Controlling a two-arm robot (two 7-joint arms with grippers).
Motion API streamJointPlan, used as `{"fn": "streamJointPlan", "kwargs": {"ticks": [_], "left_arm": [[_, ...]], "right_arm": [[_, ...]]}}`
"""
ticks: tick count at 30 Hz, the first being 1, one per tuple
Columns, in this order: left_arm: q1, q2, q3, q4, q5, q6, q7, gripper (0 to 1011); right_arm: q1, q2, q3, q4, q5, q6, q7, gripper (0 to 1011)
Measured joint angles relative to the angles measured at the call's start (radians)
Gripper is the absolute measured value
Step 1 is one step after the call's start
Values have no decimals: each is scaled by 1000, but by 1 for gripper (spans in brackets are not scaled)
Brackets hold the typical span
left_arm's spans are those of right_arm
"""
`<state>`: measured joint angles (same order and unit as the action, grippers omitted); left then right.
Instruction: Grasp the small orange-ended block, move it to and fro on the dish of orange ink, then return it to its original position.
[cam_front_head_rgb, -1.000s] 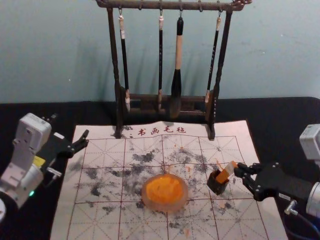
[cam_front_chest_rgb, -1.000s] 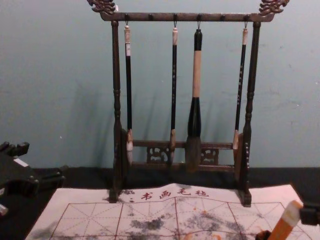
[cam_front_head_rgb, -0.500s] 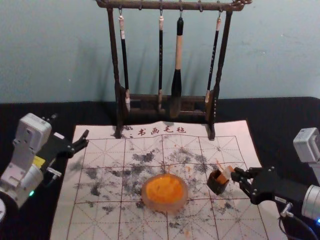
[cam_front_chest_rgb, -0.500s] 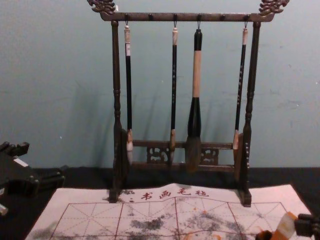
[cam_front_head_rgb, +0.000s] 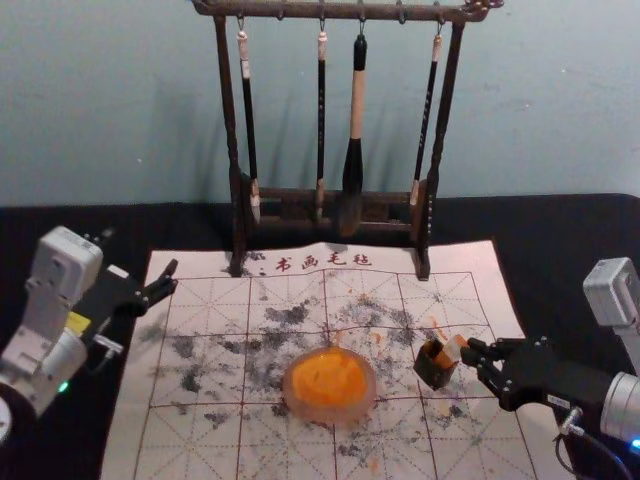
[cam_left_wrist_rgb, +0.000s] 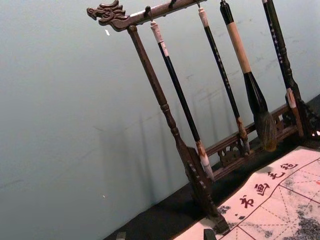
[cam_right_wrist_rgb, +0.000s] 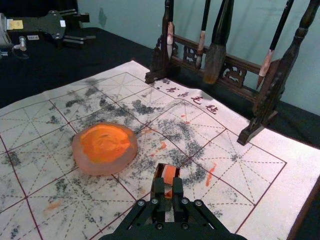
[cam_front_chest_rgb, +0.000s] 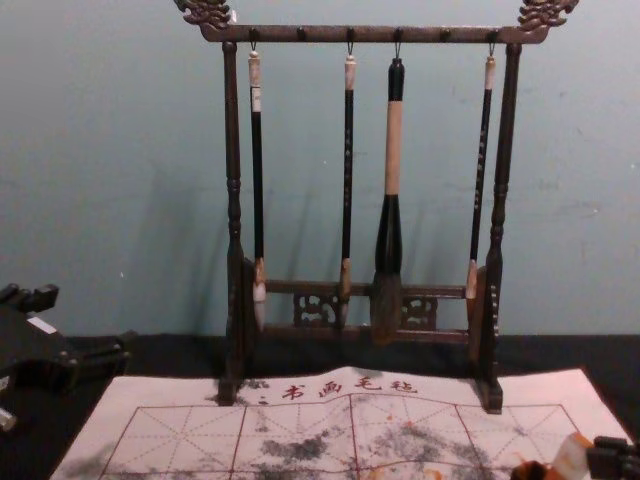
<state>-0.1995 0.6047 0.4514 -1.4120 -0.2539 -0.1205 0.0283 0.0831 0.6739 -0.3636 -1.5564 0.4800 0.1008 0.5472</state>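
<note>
Jaws: right gripper (cam_front_head_rgb: 469, 351) pinches block (cam_front_head_rgb: 452, 349) (box (cam_front_head_rgb: 434, 369) hides foot); left gripper (cam_front_head_rgb: 141, 258) agape near mat (cam_front_head_rgb: 200, 440).

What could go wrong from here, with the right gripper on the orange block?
The block leans at the mouth of the small dark holder, so pushing down could jam it or tip the holder.
The right gripper has it by its upper end, so it might twist if it catches.
Orange ink sits in the open dish nearby; a sideways swing could knock it.
</note>
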Motion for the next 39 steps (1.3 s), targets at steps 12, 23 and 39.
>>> {"fn": "streamJointPlan", "kwargs": {"ticks": [12,23,39], "left_arm": [[0,0,0,0,0,0,0,1001],[0,0,0,0,0,0,0,1001],[0,0,0,0,0,0,0,1001]], "right_arm": [[11,-6,-6,12,3,8,-1,62],[25,-10,-15,24,0,14,3,62],[27,-11,-18,26,1,17,5,62]]}}
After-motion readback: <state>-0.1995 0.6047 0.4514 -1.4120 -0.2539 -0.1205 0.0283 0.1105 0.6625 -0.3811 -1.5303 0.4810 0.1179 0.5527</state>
